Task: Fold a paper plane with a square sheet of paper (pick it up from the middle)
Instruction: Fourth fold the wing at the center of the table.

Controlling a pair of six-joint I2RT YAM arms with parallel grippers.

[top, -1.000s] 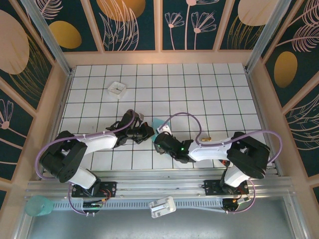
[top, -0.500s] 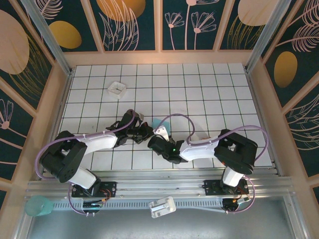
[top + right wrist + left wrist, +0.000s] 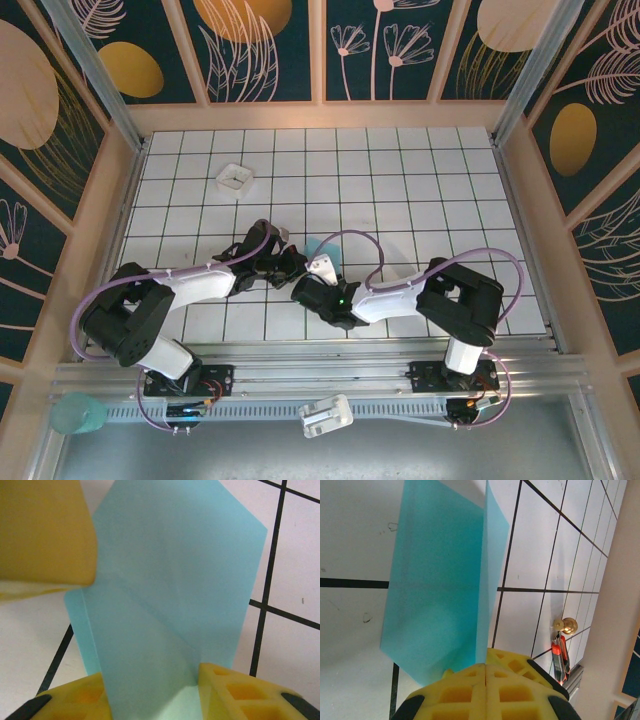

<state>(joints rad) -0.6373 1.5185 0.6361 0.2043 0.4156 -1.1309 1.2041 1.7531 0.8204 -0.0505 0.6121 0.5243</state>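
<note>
The left pincer (image 3: pixel 485 672) clamps its yellow pads tight on a creased turquoise-blue sheet of thin paper (image 3: pixel 440 580), which reaches out from its tips over the white, black-gridded counter (image 3: pixel 350 530). The right pincer (image 3: pixel 152 692), jaws partly apart, has the same sheet between its fingers, just beside the left pincer.

Small white tray (image 3: pixel 234 178) on gridded table (image 3: pixel 400 170), brass knob (image 3: pixel 566 625), red-black tool (image 3: pixel 559 660)
</note>
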